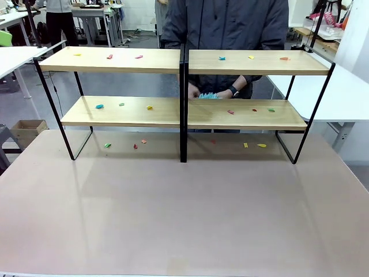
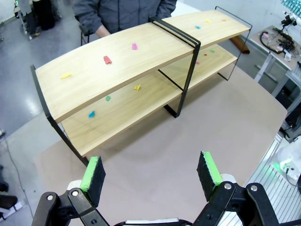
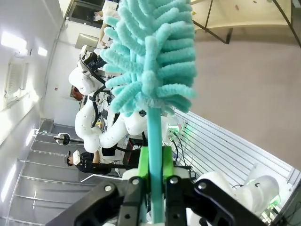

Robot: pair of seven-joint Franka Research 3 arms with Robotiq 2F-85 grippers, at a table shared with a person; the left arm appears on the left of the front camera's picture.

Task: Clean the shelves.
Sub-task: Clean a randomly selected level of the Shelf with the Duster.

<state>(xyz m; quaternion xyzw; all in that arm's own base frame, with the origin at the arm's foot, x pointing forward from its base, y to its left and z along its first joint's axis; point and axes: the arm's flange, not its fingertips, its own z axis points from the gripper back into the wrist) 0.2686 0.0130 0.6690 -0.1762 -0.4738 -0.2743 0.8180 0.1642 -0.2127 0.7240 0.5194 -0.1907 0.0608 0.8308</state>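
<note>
The shelves point(image 1: 115, 60) stand across the far half of the table, light wooden boards on a black frame with a central upright point(image 1: 183, 104). Several small coloured scraps point(image 1: 109, 56) lie on the boards and on the tabletop beneath. In the left wrist view the shelves point(image 2: 117, 70) lie ahead and below, with my left gripper point(image 2: 151, 173) open and empty above the table in front of them. My right gripper point(image 3: 155, 160) is shut on the handle of a teal fluffy duster point(image 3: 150, 56), whose head sticks up past the fingers. A corner of the shelves point(image 3: 235, 14) shows beyond it.
A person point(image 1: 225, 23) stands behind the shelves, hands at the lower right board around a teal duster point(image 1: 207, 95). The broad beige tabletop point(image 1: 184, 219) stretches in front of the shelves. White tables point(image 1: 351, 92) flank both sides, and a cardboard box point(image 1: 29, 128) sits on the floor at left.
</note>
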